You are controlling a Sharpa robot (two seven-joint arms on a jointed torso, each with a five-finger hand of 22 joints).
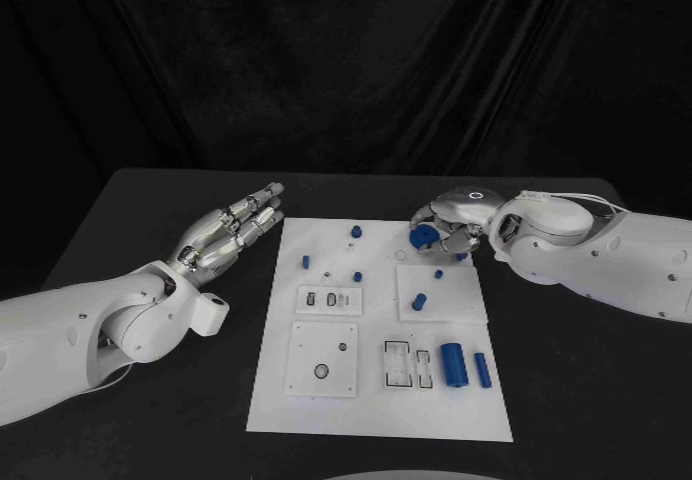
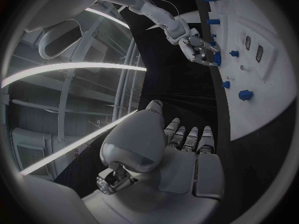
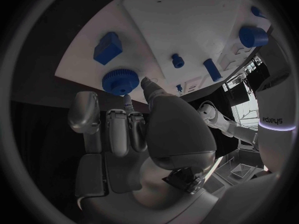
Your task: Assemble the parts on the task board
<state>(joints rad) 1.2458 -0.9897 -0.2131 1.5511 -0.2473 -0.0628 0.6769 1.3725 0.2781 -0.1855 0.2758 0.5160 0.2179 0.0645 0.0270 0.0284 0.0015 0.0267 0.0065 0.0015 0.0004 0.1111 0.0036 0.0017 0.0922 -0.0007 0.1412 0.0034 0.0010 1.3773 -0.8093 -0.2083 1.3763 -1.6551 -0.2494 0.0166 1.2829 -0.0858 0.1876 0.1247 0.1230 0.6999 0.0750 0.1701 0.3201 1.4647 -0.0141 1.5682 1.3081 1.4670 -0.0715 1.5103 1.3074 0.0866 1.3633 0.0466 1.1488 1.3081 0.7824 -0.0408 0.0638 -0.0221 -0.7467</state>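
Note:
The white task board [image 1: 378,400] lies in the middle of the black table. Over its far right corner my right hand [image 1: 450,222] pinches a round blue toothed gear [image 1: 423,238] between thumb and fingertips; the right wrist view shows the gear [image 3: 119,81] just above the board [image 3: 181,20], with the thumb tip against its rim. My left hand [image 1: 231,232] hovers open beside the board's far left edge, fingers straight and apart. Loose blue parts lie on the board: a peg [image 1: 356,231], a short bar [image 1: 420,300], a thick cylinder [image 1: 453,363] and a thin rod [image 1: 482,370].
Small white plates with cut-outs [image 1: 329,300] [image 1: 325,372] [image 1: 408,365] sit on the board's near half. More little blue pieces [image 1: 306,262] [image 1: 358,276] [image 1: 438,273] dot its far half. Black table [image 1: 577,400] surrounds the board, with a dark curtain behind.

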